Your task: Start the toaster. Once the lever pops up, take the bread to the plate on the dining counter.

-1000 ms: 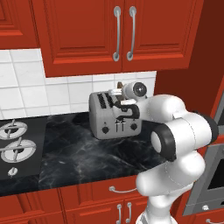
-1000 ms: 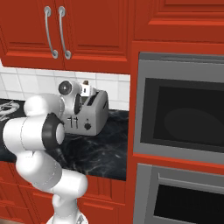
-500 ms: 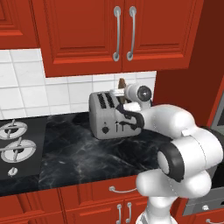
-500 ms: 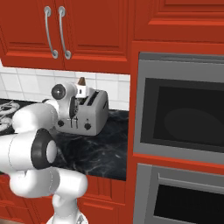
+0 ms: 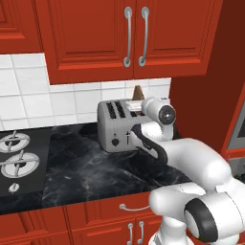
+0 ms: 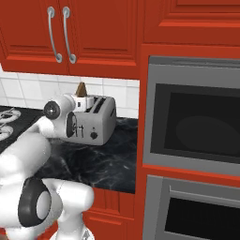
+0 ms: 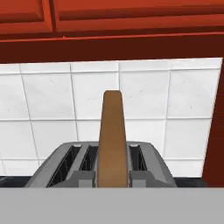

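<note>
Now, going left to right in the left base view: stove burners (image 5: 13,160) sit at the left edge of the black marble counter (image 5: 86,172), white tile backsplash (image 5: 62,103) behind, red upper cabinets (image 5: 129,36) above. The toaster (image 5: 117,125) stands at the back of the counter, front knobs facing the camera. The bread (image 5: 138,93) pokes up as a brown tip above the toaster's right side, just left of the wrist. The gripper (image 5: 139,103) is at the toaster top, mostly hidden by the wrist; its jaws are clenched, and from the hand view they appear to be grasping the bread.

Versus a second ago: the elbow has swung down and right toward the camera, the forearm now reaching up to the toaster from below right. The bread tip stands higher above the slots than it did half a second ago.

Right base view: cabinets (image 6: 61,33) at left, the wrist beside the toaster (image 6: 93,124), the bread (image 6: 81,89) sticking up over the near slots, gripper (image 6: 80,101) at its base. Built-in oven (image 6: 192,126) fills the right.

Hand view: the bread (image 7: 112,140) seen edge-on, upright, centred, rising out of the toaster (image 7: 148,168) between its slots, tiles (image 7: 175,100) behind. A grey gripper finger fills the bottom of the frame.
</note>
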You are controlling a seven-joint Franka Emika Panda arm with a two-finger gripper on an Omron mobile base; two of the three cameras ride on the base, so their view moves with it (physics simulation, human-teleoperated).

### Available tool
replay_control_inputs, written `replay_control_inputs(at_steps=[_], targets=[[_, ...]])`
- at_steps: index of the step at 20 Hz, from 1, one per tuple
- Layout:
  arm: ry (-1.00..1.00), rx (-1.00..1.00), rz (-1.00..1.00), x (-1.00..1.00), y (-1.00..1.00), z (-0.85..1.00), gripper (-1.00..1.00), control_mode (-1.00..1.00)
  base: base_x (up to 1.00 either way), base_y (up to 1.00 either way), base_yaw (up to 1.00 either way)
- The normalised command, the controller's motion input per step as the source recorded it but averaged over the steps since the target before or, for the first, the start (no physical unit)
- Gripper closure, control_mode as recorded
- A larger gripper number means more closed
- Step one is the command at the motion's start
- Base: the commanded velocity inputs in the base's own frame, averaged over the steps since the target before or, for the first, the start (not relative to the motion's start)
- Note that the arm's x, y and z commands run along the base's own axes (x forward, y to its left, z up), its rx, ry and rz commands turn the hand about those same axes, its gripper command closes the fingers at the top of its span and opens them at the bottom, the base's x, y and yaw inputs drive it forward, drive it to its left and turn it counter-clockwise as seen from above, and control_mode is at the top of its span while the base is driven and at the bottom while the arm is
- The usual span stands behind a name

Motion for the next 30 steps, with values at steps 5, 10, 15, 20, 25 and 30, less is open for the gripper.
replay_control_inputs(at_steps=[5,10,15,20,25,30], targets=[[-0.03,-0.03,0.00,-0.91,0.00,0.48,1.00,-1.00,0.00,0.00,0.00],[0.00,-0.02,0.00,-0.98,0.00,0.49,1.00,-1.00,0.00,0.00,0.00],[0.05,-0.01,0.00,-1.00,0.00,0.27,1.00,-1.00,0.00,0.00,0.00],[0.14,0.00,0.00,-1.00,0.00,0.23,1.00,-1.00,0.00,0.00,0.00],[0.21,0.00,0.00,-1.00,-0.02,0.32,1.00,-1.00,0.00,0.00,0.00],[0.20,0.00,0.00,-0.92,-0.07,0.16,1.00,-1.00,0.00,0.00,0.00]])
